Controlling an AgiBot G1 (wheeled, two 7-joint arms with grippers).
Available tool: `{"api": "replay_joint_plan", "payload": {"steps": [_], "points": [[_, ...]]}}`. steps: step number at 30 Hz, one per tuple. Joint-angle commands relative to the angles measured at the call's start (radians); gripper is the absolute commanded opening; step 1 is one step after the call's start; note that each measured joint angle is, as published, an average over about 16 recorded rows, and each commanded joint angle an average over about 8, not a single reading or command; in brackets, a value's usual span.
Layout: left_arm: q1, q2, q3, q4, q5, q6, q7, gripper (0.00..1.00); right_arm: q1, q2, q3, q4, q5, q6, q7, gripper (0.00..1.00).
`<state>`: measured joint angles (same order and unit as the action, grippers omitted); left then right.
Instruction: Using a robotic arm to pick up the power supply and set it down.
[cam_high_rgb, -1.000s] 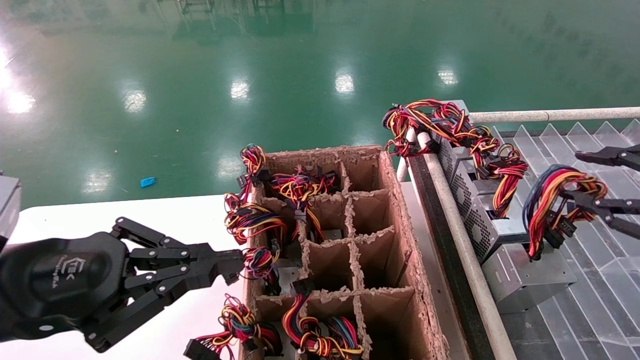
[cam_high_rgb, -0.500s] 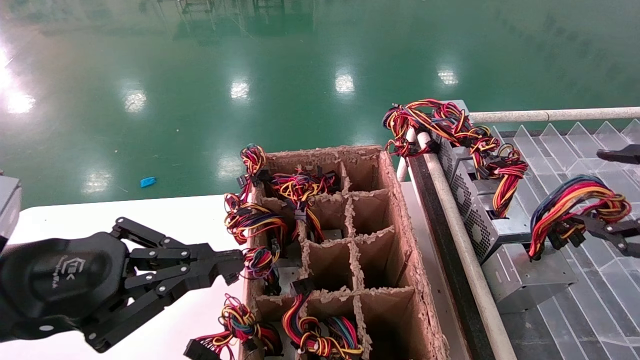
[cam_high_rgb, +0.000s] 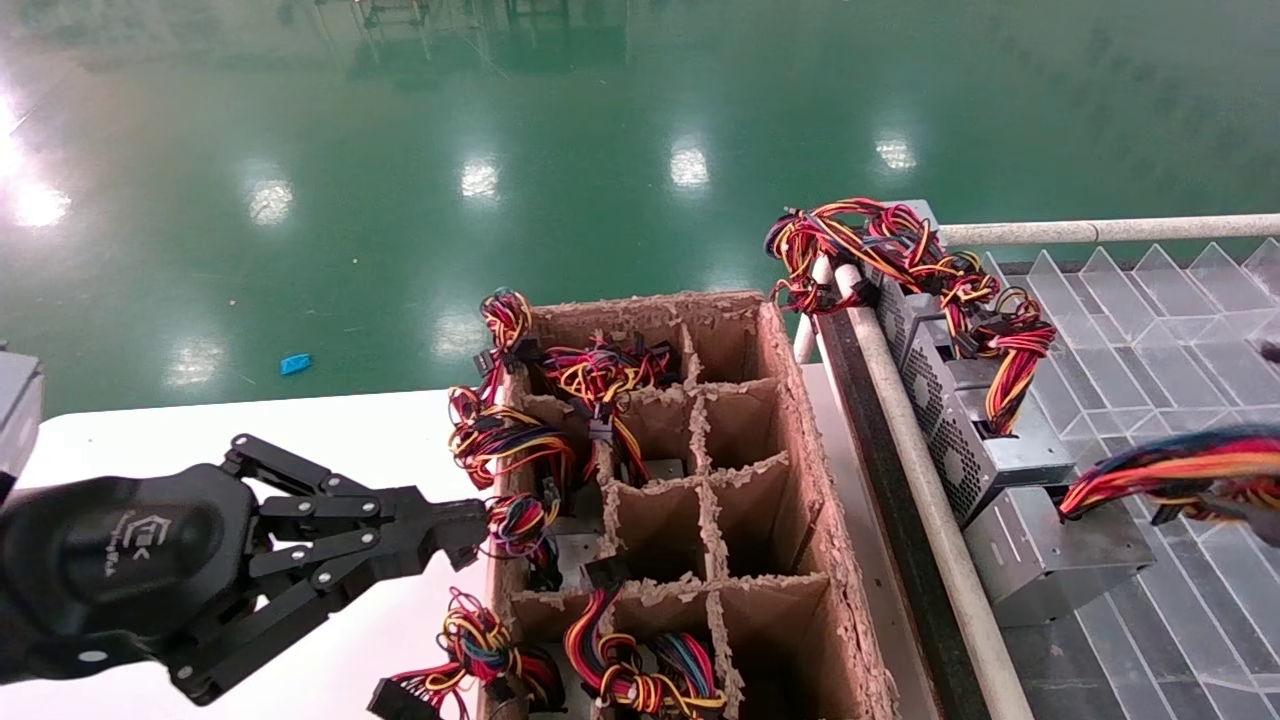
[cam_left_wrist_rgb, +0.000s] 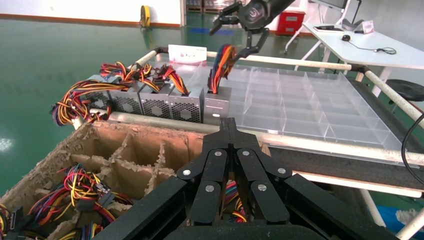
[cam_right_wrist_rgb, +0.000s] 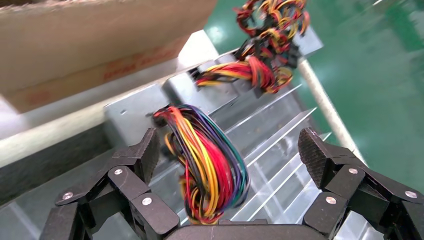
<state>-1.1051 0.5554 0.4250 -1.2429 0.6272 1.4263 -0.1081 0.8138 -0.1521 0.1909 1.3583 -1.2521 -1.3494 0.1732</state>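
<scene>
Power supply: the grey box (cam_high_rgb: 1055, 560) sits in the clear divided tray (cam_high_rgb: 1180, 360) as the nearest unit of the row, just beside the tray's rail. I judge it is already set down, since nothing holds the box itself.
Wire bundle: its wires (cam_right_wrist_rgb: 210, 155) rise in a loop between the open fingers of the right end effector (cam_right_wrist_rgb: 227, 165) – I cannot tell if they touch a finger.
Right end effector: jaws spread wide, gripping nothing firmly. In the left wrist view it hangs above the tray (cam_left_wrist_rgb: 252, 15), which suits a release.
Other units: four grey supplies (cam_left_wrist_rgb: 145, 102) stand side by side in the same row, so this place keeps the line in order.
Left end effector: closed and empty (cam_high_rgb: 470, 530) – parked over the white counter (cam_high_rgb: 250, 420), beside the cardboard box (cam_high_rgb: 790, 470) that holds more wires.
</scene>
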Motion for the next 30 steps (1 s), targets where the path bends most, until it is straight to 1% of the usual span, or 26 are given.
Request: {"api": "replay_joint_plan", "payload": {"steps": [1,6,11,14,17,20,29,30], "points": [[0.0,0.0,0.0,0.0,0.0,0.0,0.0,0.0,-0.002,0.02,-0.003,0.001,0.0,-0.021,0.007,1.0],[0.0,0.0,0.0,0.0,0.0,0.0,0.0,0.0,0.013,0.024,0.007,-0.002,0.048,-0.035,0.042,1.0],[0.0,0.0,0.0,0.0,0.0,0.0,0.0,0.0,0.031,-0.012,0.036,-0.006,0.097,-0.007,0.057,1.0],[0.0,0.0,0.0,0.0,0.0,0.0,0.0,0.0,0.037,-0.039,0.053,-0.007,0.113,0.016,0.047,1.0],[0.0,0.0,0.0,0.0,0.0,0.0,0.0,0.0,0.041,-0.057,0.057,-0.008,0.128,0.022,0.039,1.0],[0.0,0.0,0.0,0.0,0.0,0.0,0.0,0.0,0.048,-0.072,0.045,-0.01,0.145,0.017,0.033,1.0],[0.0,0.0,0.0,0.0,0.0,0.0,0.0,0.0,0.08,-0.127,-0.034,-0.02,0.202,-0.011,0.032,1.0],[0.0,0.0,0.0,0.0,0.0,0.0,0.0,0.11,0.083,-0.134,-0.043,-0.021,0.209,-0.014,0.032,1.0]]}}
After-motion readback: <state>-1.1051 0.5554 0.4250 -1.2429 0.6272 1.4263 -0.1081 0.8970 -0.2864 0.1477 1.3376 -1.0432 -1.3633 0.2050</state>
